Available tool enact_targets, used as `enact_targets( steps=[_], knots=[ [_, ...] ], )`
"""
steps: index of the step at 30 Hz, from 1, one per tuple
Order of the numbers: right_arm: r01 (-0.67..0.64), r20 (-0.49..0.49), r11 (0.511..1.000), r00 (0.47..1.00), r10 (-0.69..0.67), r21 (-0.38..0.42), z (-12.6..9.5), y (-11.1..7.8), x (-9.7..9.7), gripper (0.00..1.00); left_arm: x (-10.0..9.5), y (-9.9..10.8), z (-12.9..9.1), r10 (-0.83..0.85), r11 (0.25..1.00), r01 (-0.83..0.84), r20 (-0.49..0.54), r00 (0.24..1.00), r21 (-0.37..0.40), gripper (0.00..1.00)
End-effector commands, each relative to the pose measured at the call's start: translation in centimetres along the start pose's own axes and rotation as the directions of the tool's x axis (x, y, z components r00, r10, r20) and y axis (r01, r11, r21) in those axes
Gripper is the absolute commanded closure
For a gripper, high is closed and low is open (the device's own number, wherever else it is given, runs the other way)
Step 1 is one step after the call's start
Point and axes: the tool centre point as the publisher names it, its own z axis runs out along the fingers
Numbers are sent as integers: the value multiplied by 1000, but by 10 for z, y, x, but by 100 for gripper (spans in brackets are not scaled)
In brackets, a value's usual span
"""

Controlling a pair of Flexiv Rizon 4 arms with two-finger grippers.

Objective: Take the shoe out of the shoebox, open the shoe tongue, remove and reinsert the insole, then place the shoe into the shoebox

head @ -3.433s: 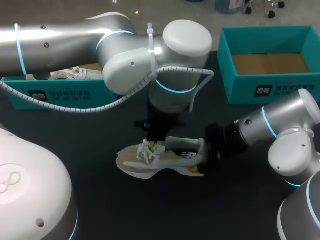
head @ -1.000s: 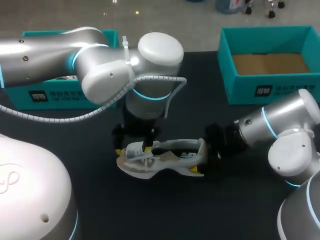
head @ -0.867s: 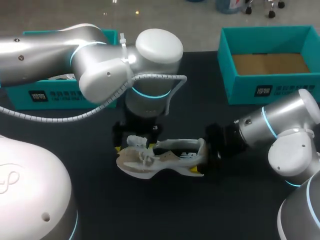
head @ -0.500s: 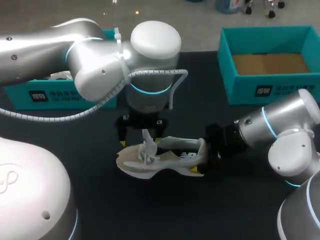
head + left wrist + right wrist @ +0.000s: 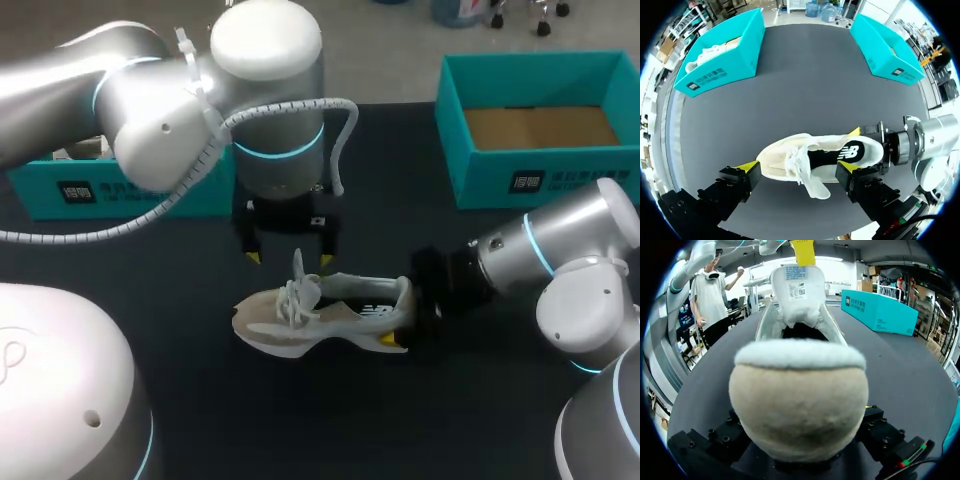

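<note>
A cream and white shoe (image 5: pixel 330 318) stands on its sole on the dark table, toe toward my left. Its tongue (image 5: pixel 298 272) stands up with the laces bunched around it. My left gripper (image 5: pixel 289 259) hangs open just above the tongue, touching nothing; in the left wrist view the shoe (image 5: pixel 790 160) lies below and between its spread fingers. My right gripper (image 5: pixel 400 312) is shut on the shoe's heel, a yellow tip showing on the near side. In the right wrist view the heel (image 5: pixel 799 400) fills the space between the fingers and hides their tips.
A teal shoebox (image 5: pixel 520 182) with a bare brown floor stands at the back right. Another teal box (image 5: pixel 60 188) at the back left holds a second white shoe (image 5: pixel 705 54). Dark table surface lies around the shoe.
My left gripper let go of the tongue and laces, opened wide and rose back from the shoe, leaving the tongue standing up. My right arm and the shoe kept still.
</note>
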Motion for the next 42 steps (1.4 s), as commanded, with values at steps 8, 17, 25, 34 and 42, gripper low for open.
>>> enact_targets(
  steps=[8, 17, 25, 34, 42],
  knots=[
    [0, 1, 1000, 1000, 0, 4, 4, -4, 2, 100, 5, -2, -13, 635, 772, -632, -53, 770, 68, 0],
    [0, 1, 1000, 1000, 0, 4, 4, -4, 2, 100, 14, -12, -12, 743, 668, -733, -172, 647, 127, 0],
    [0, 1, 1000, 1000, 0, 4, 4, -4, 2, 100, 40, -23, -9, 847, 521, -847, -181, 500, 100, 24],
    [0, 1, 1000, 1000, 0, 4, 4, -4, 2, 100, 66, -17, -3, 900, 424, -897, -172, 402, 125, 100],
    [0, 1, 1000, 1000, 0, 4, 4, -4, 2, 100, 74, -11, 2, 917, 374, -920, -191, 350, 114, 100]
  ],
)
